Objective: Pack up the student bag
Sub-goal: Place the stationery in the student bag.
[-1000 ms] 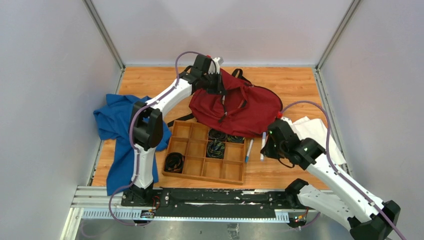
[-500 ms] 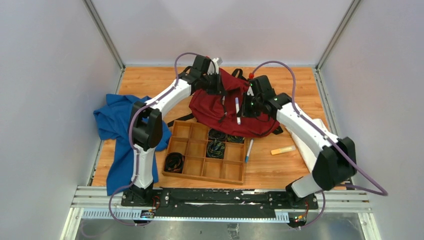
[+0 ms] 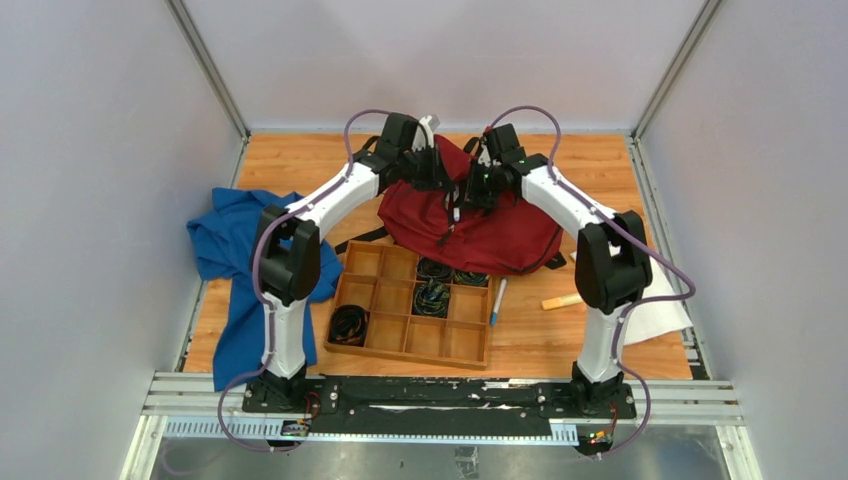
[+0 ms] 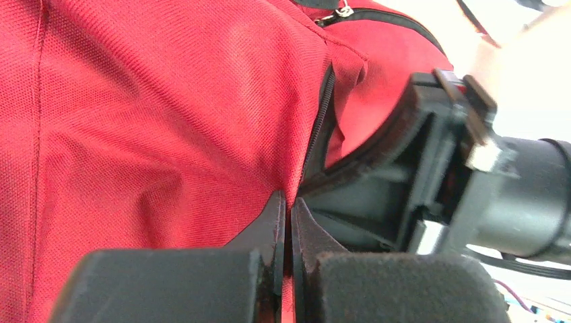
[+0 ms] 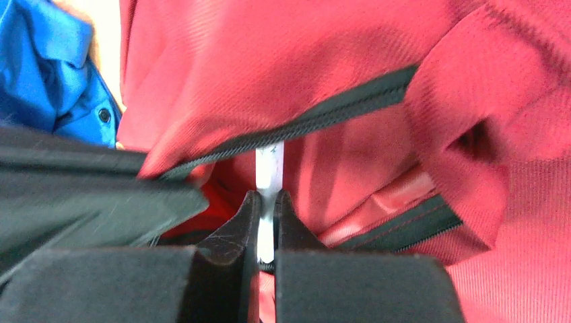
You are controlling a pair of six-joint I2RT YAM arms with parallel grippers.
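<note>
Up close, the left gripper (image 4: 289,222) has its jaws pressed tight on a fold of the student bag (image 3: 505,225), right by its black zipper (image 4: 316,134). The right gripper (image 5: 267,202) pinches a thin white pen (image 5: 269,165) that pokes under the zipper edge. The bag lies at the far middle of the table (image 3: 300,160), behind the wooden tray (image 3: 410,352). A blue cloth (image 3: 225,250) lies to the left.

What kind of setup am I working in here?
Most likely a lab robot workcell: plain grey panels wall in a wooden tabletop, and the left arm and right arm are bolted to a metal rail at its near edge.
</note>
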